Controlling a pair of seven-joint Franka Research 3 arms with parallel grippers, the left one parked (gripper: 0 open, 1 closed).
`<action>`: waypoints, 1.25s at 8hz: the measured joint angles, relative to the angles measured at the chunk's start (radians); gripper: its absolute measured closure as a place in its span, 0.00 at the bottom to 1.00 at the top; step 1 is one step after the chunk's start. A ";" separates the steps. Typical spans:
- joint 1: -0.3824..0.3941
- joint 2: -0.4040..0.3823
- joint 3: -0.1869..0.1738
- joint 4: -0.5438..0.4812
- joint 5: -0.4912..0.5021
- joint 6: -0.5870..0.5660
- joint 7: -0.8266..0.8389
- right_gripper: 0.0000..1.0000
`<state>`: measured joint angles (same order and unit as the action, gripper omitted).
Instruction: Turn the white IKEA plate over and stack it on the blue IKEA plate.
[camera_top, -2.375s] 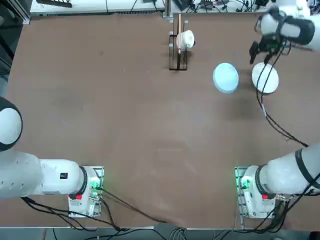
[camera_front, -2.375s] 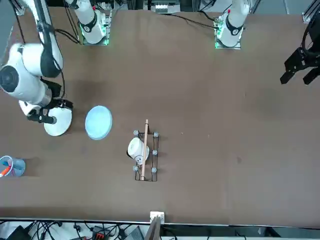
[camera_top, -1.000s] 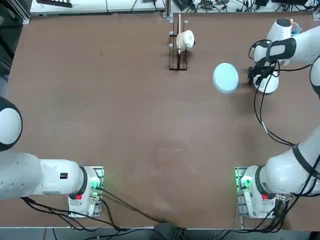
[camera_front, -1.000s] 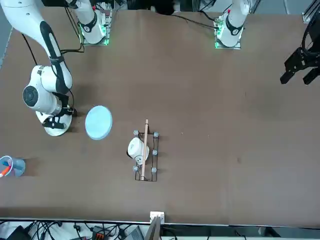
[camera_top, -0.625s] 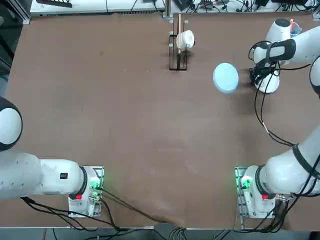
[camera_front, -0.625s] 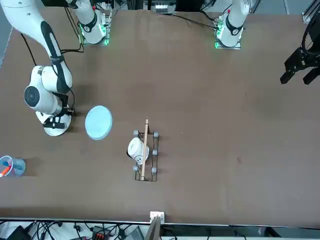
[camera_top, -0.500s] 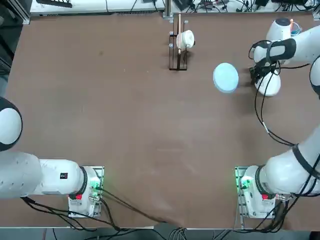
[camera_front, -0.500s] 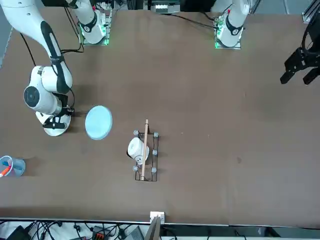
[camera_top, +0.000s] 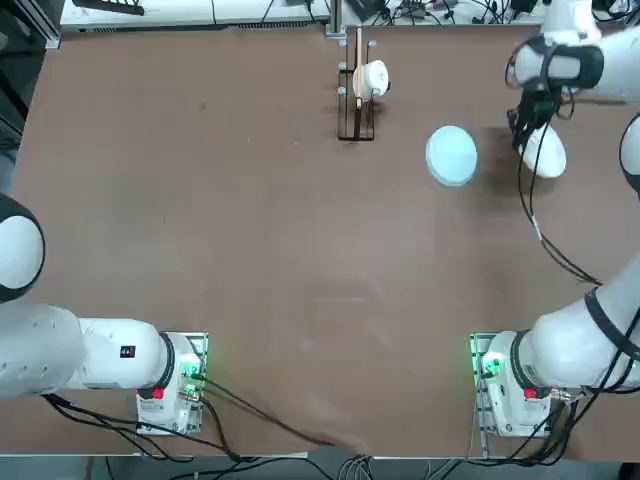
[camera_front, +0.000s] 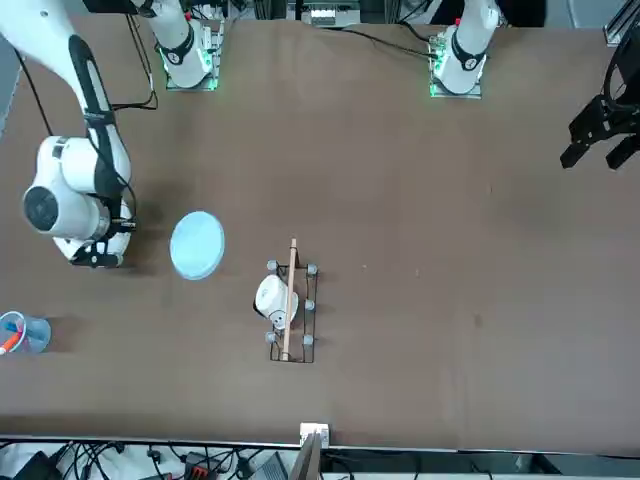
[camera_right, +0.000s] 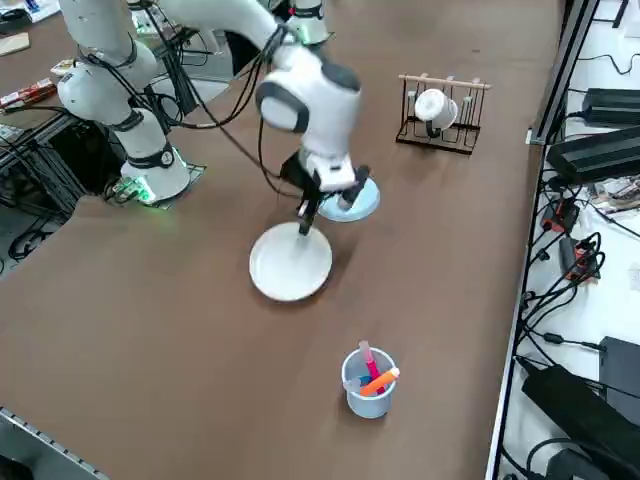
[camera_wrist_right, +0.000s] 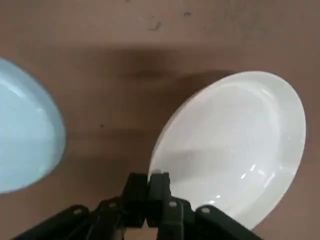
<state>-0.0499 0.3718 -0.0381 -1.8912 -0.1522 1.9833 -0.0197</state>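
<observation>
On the brown surface (camera_top: 250, 250), the blue IKEA plate (camera_top: 451, 155) lies flat, and the white IKEA plate (camera_right: 291, 262) is held tilted just beside it. Its near rim is pinched by the right gripper (camera_wrist_right: 151, 192), fingers closed narrow. For a clean flip, the pinch should be kept firm and the plate lifted clear before rotation.
</observation>
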 joint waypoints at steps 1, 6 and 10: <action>0.017 -0.022 0.005 0.073 0.025 -0.100 -0.008 0.97; -0.049 -0.132 -0.001 0.163 0.674 -0.395 -0.328 0.97; -0.148 -0.070 -0.006 0.158 1.091 -0.644 -0.579 0.97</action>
<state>-0.1975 0.3019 -0.0437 -1.7328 0.9393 1.3397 -0.5988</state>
